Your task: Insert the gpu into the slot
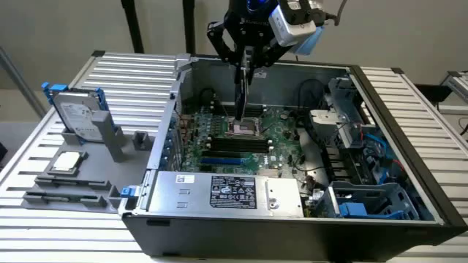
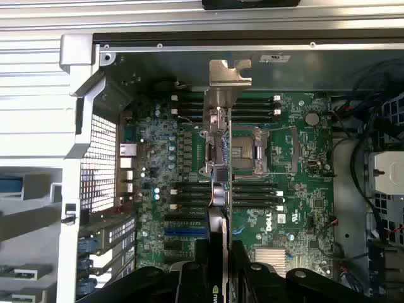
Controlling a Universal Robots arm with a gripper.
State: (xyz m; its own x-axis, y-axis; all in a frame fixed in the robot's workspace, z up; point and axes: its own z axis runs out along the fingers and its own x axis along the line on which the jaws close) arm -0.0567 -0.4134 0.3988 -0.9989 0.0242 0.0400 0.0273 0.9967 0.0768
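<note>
Here I am above the open case [image 1: 380, 164], and the pick-up is done — my gripper [image 1: 246, 59] is clamped on the gpu [image 1: 240, 93], jaws pressed to both flat faces. The card hangs edge-down inside the case. In the wrist view it runs as a thin line with its silver bracket at the far end [image 2: 219, 158], and the gripper [image 2: 218, 281] has the glossy black end.

Where is it? Over the middle of the motherboard [image 1: 281, 137], about above the square silver socket [image 1: 241, 129]. How close its lower edge hangs to the board I cannot tell. It does not look seated in anything.

The slot [image 1: 223, 161] — the bright blue strip — lies bare. In the exterior view it sits nearer the camera than the card, just past the black strips [image 1: 234, 147] and short of the grey power supply [image 1: 227, 192]. The wrist view gives the same reading: the slot [image 2: 184, 231] is apart from the card's edge, nothing in it. The card also seems to run crosswise to that strip, not along it.

So my call is roughly halfway. The grasp and lift are behind me. Lining the card up over the blue strip and pressing it home is all yet to do.

On the desk [image 1: 131, 82] to the exterior view's left, the hard drive [image 1: 76, 118] stands in its holder, well clear of this.
</note>
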